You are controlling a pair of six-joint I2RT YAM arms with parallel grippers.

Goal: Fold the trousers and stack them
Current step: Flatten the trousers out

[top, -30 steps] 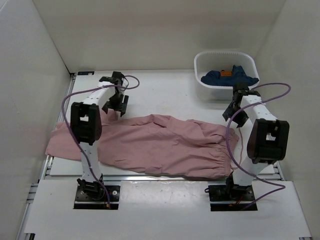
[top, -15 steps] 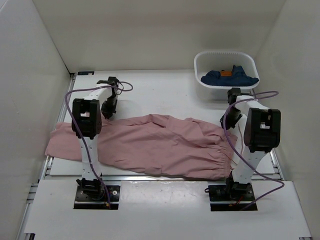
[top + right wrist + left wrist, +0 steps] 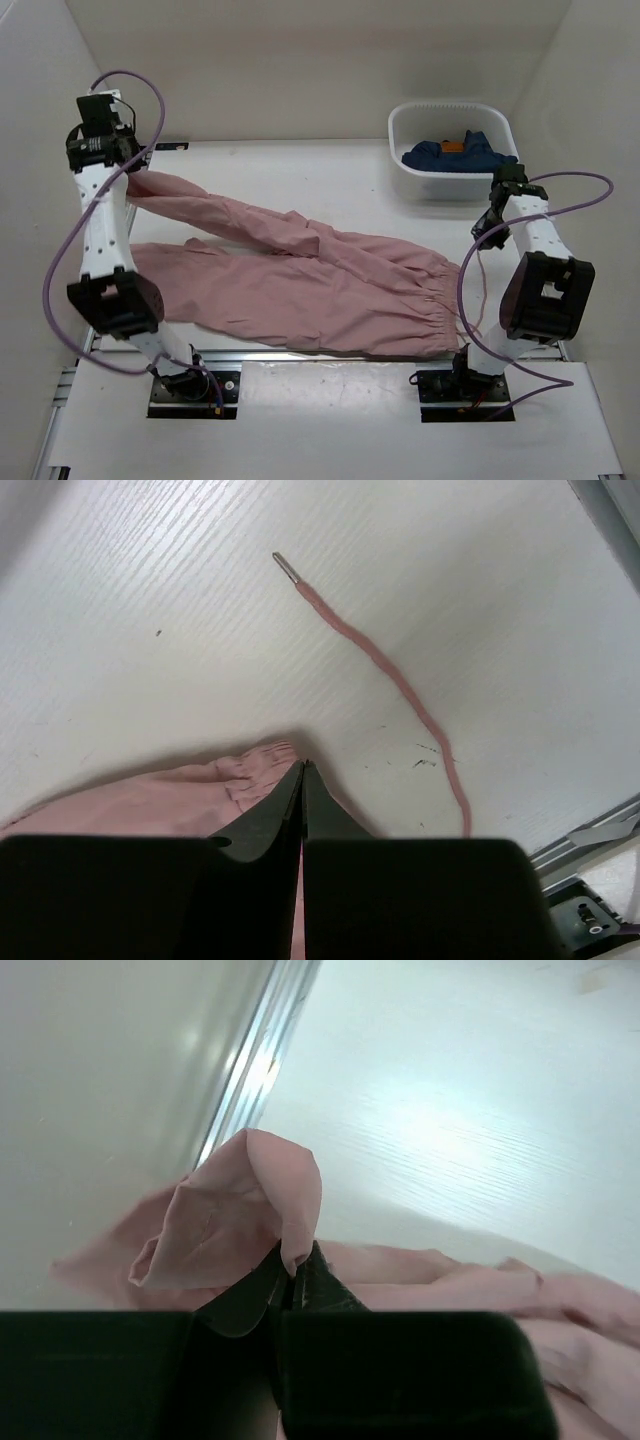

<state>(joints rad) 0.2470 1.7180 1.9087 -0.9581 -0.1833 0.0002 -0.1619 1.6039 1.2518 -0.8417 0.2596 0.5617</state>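
The dusty-pink trousers [image 3: 320, 275] lie spread across the table, waistband to the right. One leg is drawn out toward the back left. My left gripper [image 3: 127, 172] is raised at the far back left, shut on that leg's end; in the left wrist view the fabric [image 3: 240, 1210] folds up out of the shut left gripper [image 3: 293, 1263]. My right gripper [image 3: 482, 236] sits at the waistband's far corner. In the right wrist view the right gripper [image 3: 303, 764] is shut, with the gathered waistband [image 3: 245, 770] at its tips and a pink sliver between the fingers. A pink drawstring [image 3: 380, 665] trails over the table.
A white basket [image 3: 400, 125] at the back right holds a dark blue garment [image 3: 460, 153] with an orange tag. White walls close in the left, back and right. A metal rail [image 3: 250, 1080] runs along the table's left edge. Purple cables loop off both arms.
Both grippers closed. The left arm rose and swung to the far back left, pulling one trouser leg out with it. The right gripper shifted a little to the right at the waistband.
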